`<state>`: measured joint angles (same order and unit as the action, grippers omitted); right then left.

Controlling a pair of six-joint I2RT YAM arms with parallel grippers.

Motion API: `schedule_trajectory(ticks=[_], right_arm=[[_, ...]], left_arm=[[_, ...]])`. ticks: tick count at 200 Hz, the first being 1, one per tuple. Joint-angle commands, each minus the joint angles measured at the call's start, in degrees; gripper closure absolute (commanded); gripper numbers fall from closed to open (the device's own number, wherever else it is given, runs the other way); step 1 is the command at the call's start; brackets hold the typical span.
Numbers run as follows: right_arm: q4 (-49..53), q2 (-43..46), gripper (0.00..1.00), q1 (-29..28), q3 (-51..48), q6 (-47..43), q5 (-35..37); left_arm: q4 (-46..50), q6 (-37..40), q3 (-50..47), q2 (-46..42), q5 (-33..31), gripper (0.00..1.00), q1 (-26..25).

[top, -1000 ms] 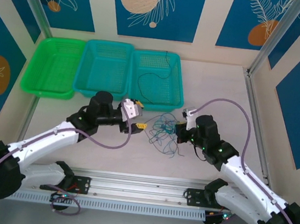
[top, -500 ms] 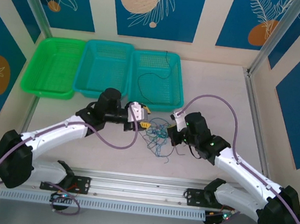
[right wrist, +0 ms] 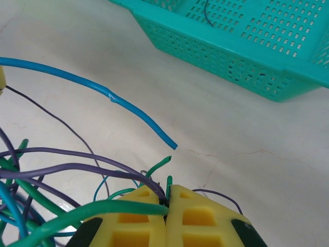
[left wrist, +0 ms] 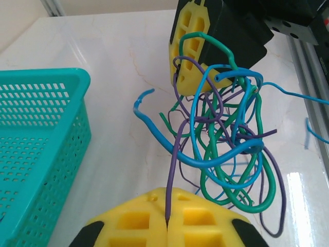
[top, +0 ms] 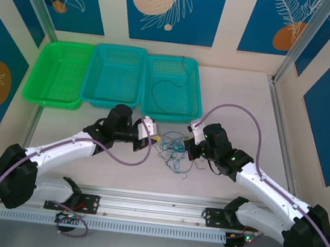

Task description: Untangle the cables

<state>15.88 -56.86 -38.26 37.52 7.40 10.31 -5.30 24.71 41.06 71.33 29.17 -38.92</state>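
Observation:
The cables [top: 173, 150] hang in a loose knot of blue, green and purple strands above the table between my two arms. My left gripper [top: 156, 136] is at the knot's left edge; in the left wrist view it [left wrist: 168, 198] is shut on one thin purple cable [left wrist: 174, 164] that rises into the tangle [left wrist: 226, 134]. On the knot's right side my right gripper [top: 191, 146] is shut, and the right wrist view shows it [right wrist: 165, 194] pinching a green cable [right wrist: 103, 210] and a purple one [right wrist: 87, 169] together. A loose blue end [right wrist: 139, 116] hangs above the table.
Three baskets stand in a row at the back: green [top: 43, 74], teal [top: 96, 72], and a teal one [top: 196, 94] holding a thin black cable [top: 169, 84]. That basket's wall [left wrist: 67, 149] is close behind my left gripper. An aluminium rail [top: 153, 210] runs along the near edge.
My left gripper moved in to the tangle and closed on the purple cable. My right arm shifted left toward the knot, staying shut on its strands.

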Motion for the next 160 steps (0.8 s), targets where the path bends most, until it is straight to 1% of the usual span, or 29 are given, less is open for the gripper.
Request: schedule_trajectory(ticks=[1,12,17,20,29,30,31,33,40,51,58,59,64,66,85,103,128,146,147,148,151,160], right_arm=[[-1.6,-0.6,1.00,-0.4,2.0,1.3,2.6],[-1.8,-1.5,1.00,-0.4,1.8,5.8,6.7],[-1.7,-2.3,1.00,-0.4,1.6,9.5,9.6],[-1.2,-3.2,1.00,-0.3,1.5,12.8,12.8],[1.0,-5.1,1.00,0.3,1.7,20.0,18.9],[2.3,-5.6,1.00,0.6,1.8,21.6,20.5],[2.3,-5.6,1.00,0.6,1.8,21.6,20.5],[4.3,-6.2,1.00,1.1,2.2,24.7,22.6],[8.8,-7.6,1.00,3.0,2.6,30.9,26.8],[13.2,-7.9,1.00,7.0,1.8,37.4,28.7],[14.8,-7.0,1.00,10.7,0.4,41.7,27.7],[15.0,-6.6,1.00,11.9,-0.1,42.6,27.1],[14.7,-5.6,1.00,14.2,-1.3,44.0,25.7],[14.2,-4.7,1.00,16.0,-2.3,44.7,24.4],[11.7,1.3,1.00,24.8,-7.3,46.3,18.4],[14.0,4.9,1.00,30.0,-8.1,46.9,17.3],[16.4,6.1,1.00,37.7,-8.1,46.3,13.6],[16.3,5.9,1.00,47.4,-9.3,46.5,5.9],[16.2,5.7,1.00,48.8,-9.5,46.5,4.9],[16.2,5.7,1.00,48.8,-9.5,46.5,4.9],[16.1,5.5,1.00,51.2,-9.7,46.4,3.1],[16.1,4.6,1.00,55.8,-9.9,46.3,0.3]], left_arm=[[-2.4,-1.4,-0.3,-1.9,-1.8,1.00,-0.2],[-5.3,-3.1,-1.4,-3.5,-3.4,1.00,-0.2],[-6.9,-4.3,-2.1,-4.4,-4.8,1.00,-0.2],[-7.9,-5.1,-2.4,-5.0,-5.8,1.00,-0.2],[-10.0,-8.1,-3.4,-7.0,-10.6,1.00,-0.1],[-10.1,-8.4,-3.5,-7.2,-11.3,1.00,-0.1],[-10.1,-8.7,-3.5,-7.4,-11.8,1.00,-0.2],[-10.2,-9.3,-3.7,-8.0,-13.2,1.00,-0.1],[-9.8,-11.4,-3.9,-10.1,-17.6,1.00,-0.2],[-7.9,-13.7,-4.2,-13.2,-23.2,1.00,0.1],[-6.0,-14.8,-4.3,-15.2,-25.7,1.00,0.4],[-5.8,-14.9,-4.3,-15.4,-26.1,1.00,0.4],[-4.4,-15.7,-4.3,-16.6,-27.9,1.00,0.7],[-3.9,-16.0,-4.3,-16.9,-28.5,1.00,0.8],[1.1,-17.5,-4.7,-20.4,-33.9,1.00,1.9],[2.7,-20.2,-6.1,-23.4,-38.2,1.00,3.2],[5.8,-24.5,-6.9,-26.8,-42.4,1.00,5.4],[10.4,-25.7,-5.9,-28.9,-45.4,1.00,8.1],[10.6,-25.8,-5.8,-29.0,-45.5,1.00,8.2],[10.9,-25.9,-5.7,-29.1,-45.7,1.00,8.4],[11.7,-26.1,-5.4,-29.3,-46.0,1.00,9.0],[14.1,-26.8,-4.5,-30.2,-46.6,1.00,10.7]])
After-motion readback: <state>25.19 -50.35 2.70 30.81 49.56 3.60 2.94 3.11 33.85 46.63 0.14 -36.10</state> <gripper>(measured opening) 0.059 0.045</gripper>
